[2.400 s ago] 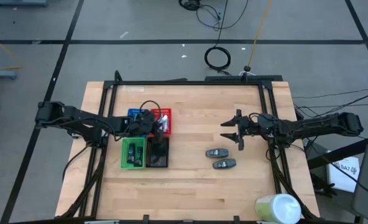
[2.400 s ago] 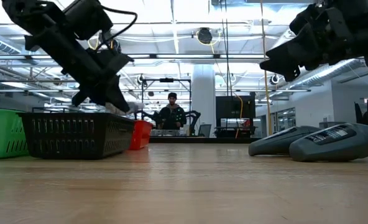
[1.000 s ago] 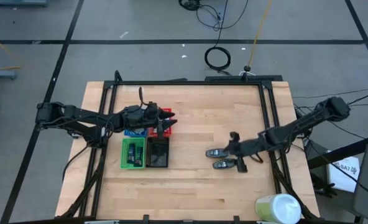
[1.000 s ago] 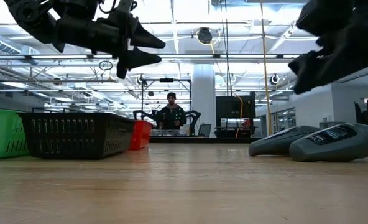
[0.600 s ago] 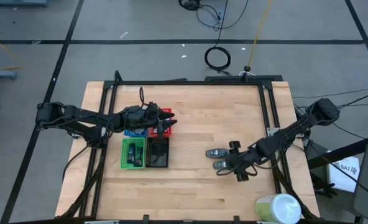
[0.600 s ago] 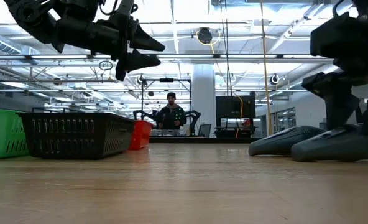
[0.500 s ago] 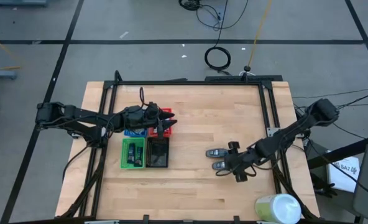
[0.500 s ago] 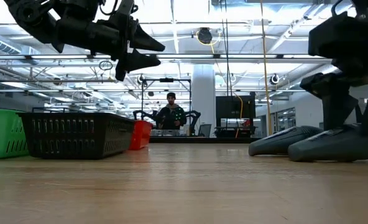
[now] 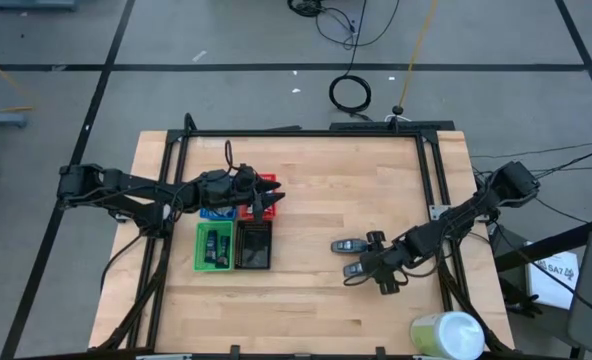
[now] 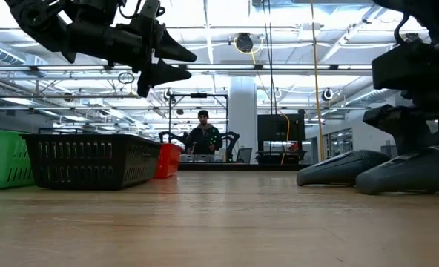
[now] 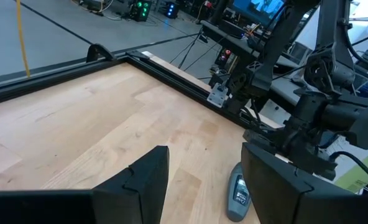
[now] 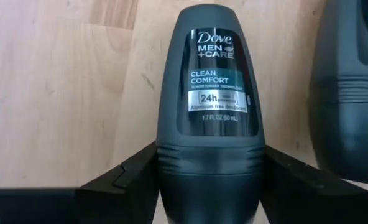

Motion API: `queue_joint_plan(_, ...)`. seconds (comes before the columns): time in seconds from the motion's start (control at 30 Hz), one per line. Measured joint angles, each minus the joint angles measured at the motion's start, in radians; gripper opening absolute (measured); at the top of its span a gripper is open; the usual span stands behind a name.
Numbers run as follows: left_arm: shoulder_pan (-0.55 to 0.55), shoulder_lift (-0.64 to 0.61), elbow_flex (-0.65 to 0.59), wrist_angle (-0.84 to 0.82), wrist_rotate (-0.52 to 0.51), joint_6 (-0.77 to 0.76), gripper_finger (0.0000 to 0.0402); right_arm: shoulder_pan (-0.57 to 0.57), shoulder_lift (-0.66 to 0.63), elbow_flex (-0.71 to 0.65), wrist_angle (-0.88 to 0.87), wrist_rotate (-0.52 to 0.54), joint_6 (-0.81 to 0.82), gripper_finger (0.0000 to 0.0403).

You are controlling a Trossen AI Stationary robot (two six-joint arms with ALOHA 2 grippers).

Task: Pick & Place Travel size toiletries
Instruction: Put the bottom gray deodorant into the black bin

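Two dark grey oblong deodorant packs lie on their sides on the table right of centre: the far one (image 9: 347,245) and the near one (image 9: 354,270). My right gripper (image 9: 368,268) is down at the near pack (image 12: 210,118) and part open around it; the far pack shows beside it (image 12: 352,93). Both packs also show in the low view (image 10: 408,170). My left gripper (image 9: 272,195) is open and empty, held in the air over the red tray (image 9: 266,181); it also shows in the low view (image 10: 176,61). My right gripper has the near pack between its two fingers (image 12: 125,180), on the two sides of the end below its seam (image 12: 171,168), the end nearest the wrist. The fingers come from the table's right, slanting down, along the pack. The pack lies on the table, label up.
Green (image 9: 214,246) and black (image 9: 254,244) trays stand side by side left of centre, blue (image 9: 212,183) and red behind them, with small items inside. A big pale cylinder (image 9: 446,335) stands at the near right corner. A person (image 10: 203,137) stands far behind the table.
My right gripper has gone down and toward the table's near edge, from over the table behind the far pack to the near pack, and now stands low at the table around it. The near pack has shifted slightly on the table.
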Motion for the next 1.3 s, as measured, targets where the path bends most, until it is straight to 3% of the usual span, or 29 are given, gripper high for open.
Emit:
queue_joint_plan(0.37,-0.003,0.0,0.0,0.0,0.0,0.002,0.0198,-0.001,-0.083,-0.001,-0.007,0.078,-0.088,0.0199)
queue_joint_plan(0.5,-0.014,0.0,0.0,0.005,0.0,0.022,0.0198,-0.001,-0.165,-0.001,-0.005,0.218,-0.137,0.0201)
queue_joint_plan(0.67,-0.038,0.0,0.0,0.023,-0.002,0.075,0.0198,-0.006,-0.269,-0.001,0.023,0.503,-0.177,0.0202)
queue_joint_plan(0.8,-0.058,0.0,0.009,0.034,-0.026,0.095,0.0198,-0.03,-0.316,-0.041,0.158,0.68,-0.255,0.0201)
queue_joint_plan(0.93,-0.081,0.007,0.029,0.036,-0.089,0.077,0.0198,-0.093,-0.31,-0.133,0.415,0.69,-0.428,0.0204)
queue_joint_plan(1.1,-0.108,0.07,0.09,0.035,-0.097,-0.01,0.0198,-0.161,-0.254,-0.222,0.756,0.689,-0.684,0.0205)
queue_joint_plan(1.3,-0.122,0.228,0.227,0.03,-0.088,-0.121,0.0198,-0.224,-0.196,-0.23,0.836,0.691,-0.807,0.0207)
